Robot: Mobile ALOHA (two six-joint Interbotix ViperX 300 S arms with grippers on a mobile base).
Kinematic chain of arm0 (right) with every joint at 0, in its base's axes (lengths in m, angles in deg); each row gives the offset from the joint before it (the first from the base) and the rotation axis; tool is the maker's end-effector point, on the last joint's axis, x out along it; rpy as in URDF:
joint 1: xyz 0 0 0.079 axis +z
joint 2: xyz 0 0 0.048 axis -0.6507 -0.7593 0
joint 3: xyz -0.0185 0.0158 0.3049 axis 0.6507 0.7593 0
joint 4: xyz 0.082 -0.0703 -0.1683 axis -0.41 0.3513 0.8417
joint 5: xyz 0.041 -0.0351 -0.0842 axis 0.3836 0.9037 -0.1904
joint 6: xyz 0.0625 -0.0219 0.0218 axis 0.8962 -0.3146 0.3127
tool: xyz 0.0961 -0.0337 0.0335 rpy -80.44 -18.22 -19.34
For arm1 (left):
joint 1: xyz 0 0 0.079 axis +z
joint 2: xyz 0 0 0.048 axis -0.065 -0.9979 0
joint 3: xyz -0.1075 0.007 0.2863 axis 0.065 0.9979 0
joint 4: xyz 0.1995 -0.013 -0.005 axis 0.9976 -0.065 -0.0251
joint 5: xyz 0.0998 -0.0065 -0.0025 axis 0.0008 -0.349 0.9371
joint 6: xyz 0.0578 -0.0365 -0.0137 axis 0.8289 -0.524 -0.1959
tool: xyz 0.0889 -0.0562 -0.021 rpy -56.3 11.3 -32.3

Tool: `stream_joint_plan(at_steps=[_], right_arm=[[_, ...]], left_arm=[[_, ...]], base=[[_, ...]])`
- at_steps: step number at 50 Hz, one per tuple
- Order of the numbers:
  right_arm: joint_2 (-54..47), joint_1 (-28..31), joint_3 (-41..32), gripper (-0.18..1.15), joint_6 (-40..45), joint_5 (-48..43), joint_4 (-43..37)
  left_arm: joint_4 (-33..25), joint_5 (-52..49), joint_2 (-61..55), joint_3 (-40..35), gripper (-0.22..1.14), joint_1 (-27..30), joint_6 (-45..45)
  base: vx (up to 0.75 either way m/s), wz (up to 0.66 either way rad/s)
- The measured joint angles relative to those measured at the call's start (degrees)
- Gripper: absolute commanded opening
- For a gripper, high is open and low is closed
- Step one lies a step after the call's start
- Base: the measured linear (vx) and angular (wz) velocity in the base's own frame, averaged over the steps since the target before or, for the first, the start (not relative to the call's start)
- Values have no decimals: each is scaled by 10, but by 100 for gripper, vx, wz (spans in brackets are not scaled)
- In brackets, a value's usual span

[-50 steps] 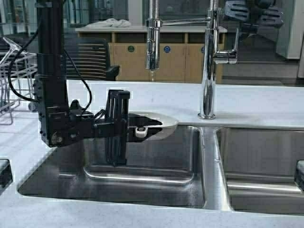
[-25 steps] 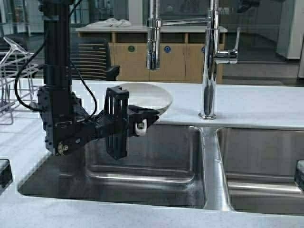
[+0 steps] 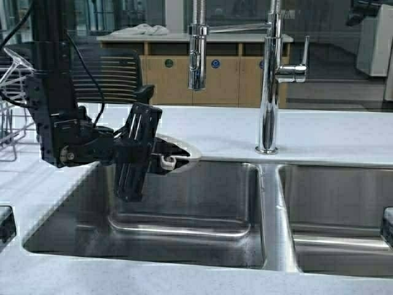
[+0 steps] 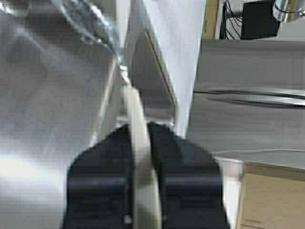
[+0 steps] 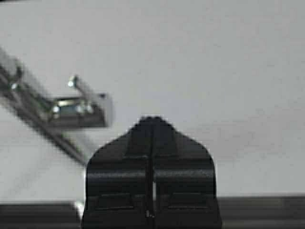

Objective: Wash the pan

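My left gripper (image 3: 167,158) is shut on the pale handle (image 4: 136,114) of the white pan (image 3: 179,149). It holds the pan over the back edge of the left sink basin (image 3: 184,209), tilted nearly edge-on, left of and below the spray head (image 3: 196,58). In the left wrist view the handle runs between the black fingers (image 4: 176,162) to the pan's rim (image 4: 90,26). My right gripper (image 5: 152,121) is shut and empty, high above the white counter near the tap lever (image 5: 81,107). Its arm shows at the top right of the high view (image 3: 362,11).
A tall chrome faucet (image 3: 269,86) stands behind the divider between the left basin and the right basin (image 3: 338,209). A wire dish rack (image 3: 12,104) stands on the counter at far left. White counter (image 3: 307,132) runs behind the sinks.
My left arm has swung left and turned the pan from face-up to nearly edge-on. My right arm has moved right along the top of the high view.
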Motion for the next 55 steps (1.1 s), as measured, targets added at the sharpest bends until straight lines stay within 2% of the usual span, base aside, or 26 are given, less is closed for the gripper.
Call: stream_joint_plan(at_steps=[5,11,20,29,35,41,47,55], right_arm=[[18,-3,20,5,3,12,-4],[44,-1,45,5,0,17,-4],[92,0,90,5,0,18,-4],[145,-1,143,5,-1,18,-5],[172,-2,165,5,0,18,-5],[185,-2,170,5,2,14,-5],[186,-1,172,5,2,11,-6],[186,-2,178,5,2,5,-5]], left_arm=[[42,10,4,0,3,-1,-70],[65,69,-16,-9,3,-5,-91],[61,187,-62,-42,3,-4,-50],[50,176,-59,-29,3,-7,11],[43,97,-34,-2,3,-11,49],[38,-49,18,18,3,-11,109],[40,-243,88,17,3,-11,157],[47,-570,188,-18,3,-15,236]], base=[[0,0],[0,0],[-1,0],[0,0],[-1,-1],[-1,0],[-1,0],[-1,0]])
